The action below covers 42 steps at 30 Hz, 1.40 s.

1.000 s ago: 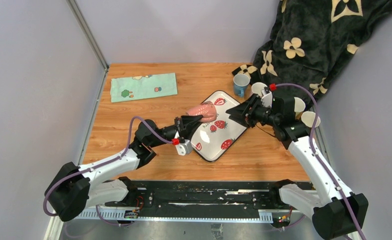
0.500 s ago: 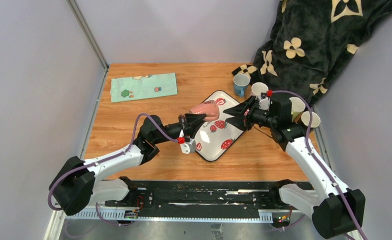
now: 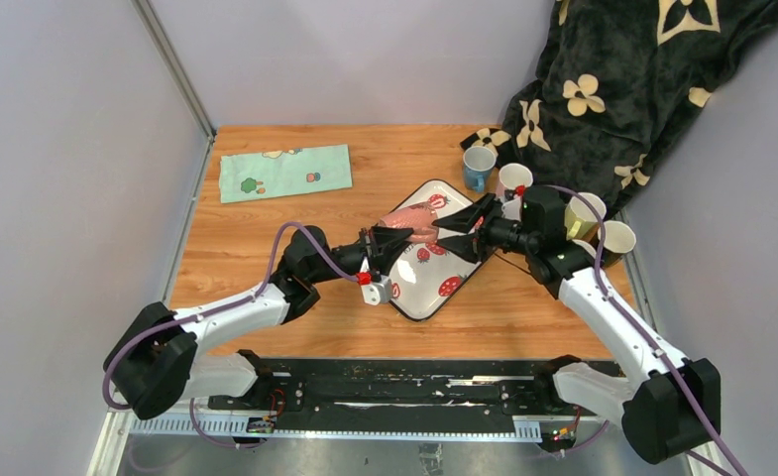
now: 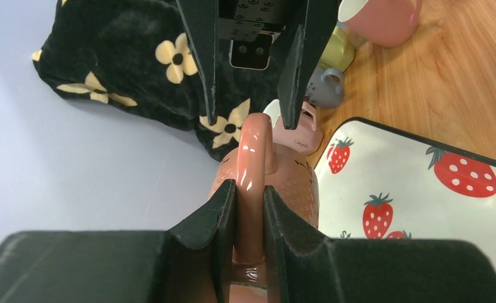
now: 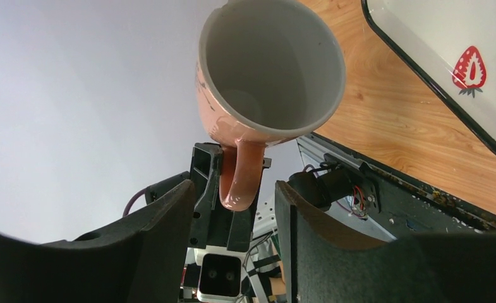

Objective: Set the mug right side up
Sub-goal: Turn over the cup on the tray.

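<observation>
The pink mug [image 3: 409, 220] hangs tilted on its side over the strawberry tray [image 3: 434, 288]. My left gripper [image 3: 380, 241] is shut on its handle [image 4: 253, 170]. The mug's mouth [image 5: 270, 69] faces my right wrist camera, and its inside looks empty. My right gripper [image 3: 446, 232] is open just right of the mug. Its fingers [image 4: 204, 57] point at the mug from either side without touching it. In the right wrist view, the handle hangs beyond the open right gripper [image 5: 232, 208], with the left gripper's fingers [image 5: 204, 189] behind it.
A blue mug [image 3: 479, 166] and several more cups [image 3: 583, 213] stand at the back right by a black flowered cloth [image 3: 622, 79]. A green cloth [image 3: 285, 172] lies at the back left. The table's right edge is close behind my right arm.
My right gripper has moved left towards the mug and its jaws have spread wider. The left arm has shifted slightly forward and right, still holding the mug.
</observation>
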Motion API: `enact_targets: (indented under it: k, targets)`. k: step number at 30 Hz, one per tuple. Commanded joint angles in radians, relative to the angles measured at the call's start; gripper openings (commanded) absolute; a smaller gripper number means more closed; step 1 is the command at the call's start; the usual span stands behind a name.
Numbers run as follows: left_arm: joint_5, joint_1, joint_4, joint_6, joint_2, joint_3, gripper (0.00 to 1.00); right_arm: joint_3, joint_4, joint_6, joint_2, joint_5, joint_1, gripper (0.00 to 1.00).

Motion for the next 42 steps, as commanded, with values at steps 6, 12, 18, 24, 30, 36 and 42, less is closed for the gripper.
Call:
enact_targets:
  k: [6, 12, 18, 24, 30, 36, 42]
  targets:
    - [0.02, 0.003, 0.1, 0.047, 0.008, 0.058, 0.0, -0.023, -0.005, 0.106, -0.02, 0.123, 0.077, 0.52]
    - [0.023, 0.003, 0.1, 0.048, 0.011, 0.056, 0.0, -0.033, -0.025, 0.16, -0.026, 0.184, 0.109, 0.46]
    - [0.026, 0.003, 0.1, 0.047, 0.012, 0.057, 0.0, -0.026, -0.058, 0.199, -0.021, 0.234, 0.135, 0.43]
    - [0.034, 0.001, 0.1, 0.043, 0.011, 0.053, 0.0, -0.036, -0.063, 0.239, -0.022, 0.28, 0.148, 0.42]
    - [0.041, -0.001, 0.1, 0.042, 0.016, 0.047, 0.0, -0.026, -0.055, 0.268, -0.022, 0.316, 0.158, 0.41]
    - [0.043, -0.004, 0.1, 0.042, 0.021, 0.047, 0.0, -0.019, -0.037, 0.288, -0.011, 0.327, 0.169, 0.39]
    - [0.043, -0.004, 0.1, 0.042, 0.025, 0.045, 0.0, -0.017, -0.014, 0.303, 0.002, 0.327, 0.178, 0.39]
